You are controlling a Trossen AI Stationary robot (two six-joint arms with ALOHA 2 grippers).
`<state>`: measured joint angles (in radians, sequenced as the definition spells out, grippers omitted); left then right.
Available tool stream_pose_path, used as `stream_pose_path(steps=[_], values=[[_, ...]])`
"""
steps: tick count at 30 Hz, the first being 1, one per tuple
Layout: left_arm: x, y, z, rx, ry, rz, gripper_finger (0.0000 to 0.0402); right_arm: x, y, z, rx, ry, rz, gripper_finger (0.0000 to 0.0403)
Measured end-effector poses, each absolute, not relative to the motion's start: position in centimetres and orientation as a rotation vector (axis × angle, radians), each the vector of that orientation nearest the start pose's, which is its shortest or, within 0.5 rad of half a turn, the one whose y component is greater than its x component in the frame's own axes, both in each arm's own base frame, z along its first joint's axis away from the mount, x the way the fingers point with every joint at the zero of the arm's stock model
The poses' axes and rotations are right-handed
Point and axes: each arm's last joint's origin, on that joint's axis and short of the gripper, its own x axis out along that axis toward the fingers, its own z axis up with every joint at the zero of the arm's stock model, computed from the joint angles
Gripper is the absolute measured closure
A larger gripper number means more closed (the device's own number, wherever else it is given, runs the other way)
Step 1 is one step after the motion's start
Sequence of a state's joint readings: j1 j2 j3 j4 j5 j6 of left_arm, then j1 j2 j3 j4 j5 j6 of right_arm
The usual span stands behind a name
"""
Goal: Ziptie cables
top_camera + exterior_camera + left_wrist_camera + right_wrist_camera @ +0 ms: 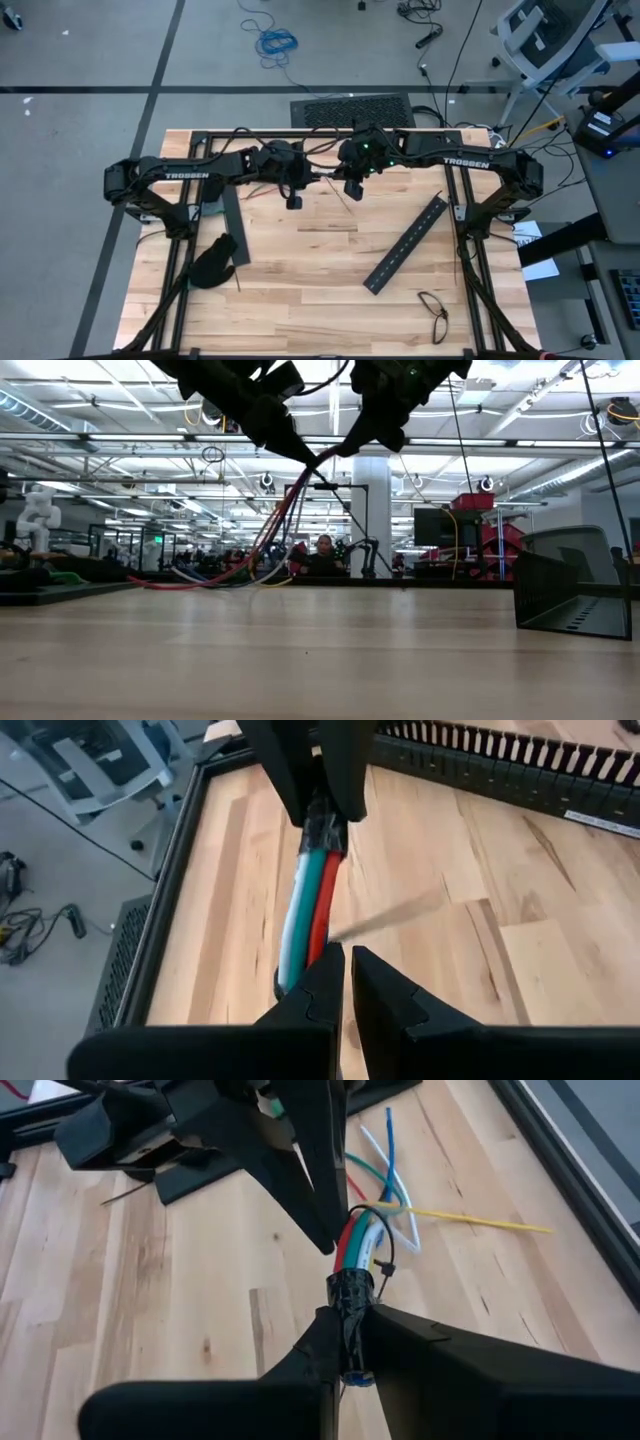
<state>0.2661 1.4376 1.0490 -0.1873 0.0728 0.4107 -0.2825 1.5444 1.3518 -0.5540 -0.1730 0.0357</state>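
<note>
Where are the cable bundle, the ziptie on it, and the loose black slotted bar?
cables (358, 1240): right wrist view, the red and green strands between the two grippers.
ziptie (384, 1267): right wrist view, the thin dark loop beside the bundle.
black slotted bar (406, 243): high view, mid-length of the bar on the table.

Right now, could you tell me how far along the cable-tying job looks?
Partly done, it seems. The cables are gathered into one bundle, and a thin dark ziptie appears looped around it. In hand: the left gripper is shut beside the bundle and the right gripper is shut on it, holding it above the table. Left: whether the tie is pulled tight cannot be told, and the bundle has yet to be set down.
</note>
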Motion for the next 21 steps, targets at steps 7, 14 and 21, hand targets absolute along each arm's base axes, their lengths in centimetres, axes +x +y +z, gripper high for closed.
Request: stream_pose_path(steps=[7,14,21], values=[[30.4,8.3,28.3,0.334,0.543,0.082,0.0377,32.0,-9.8,31.5,0.191,0.725,-0.145,0.0375],[29.0,8.7,29.5,0.377,0.541,0.097,0.0377,30.8,-10.9,31.2,0.186,0.803,-0.175,0.0375],[27.2,10.6,29.5,0.33,0.63,0.157,0.0377,30.6,-11.3,32.0,0.171,0.784,-0.184,0.0375]])
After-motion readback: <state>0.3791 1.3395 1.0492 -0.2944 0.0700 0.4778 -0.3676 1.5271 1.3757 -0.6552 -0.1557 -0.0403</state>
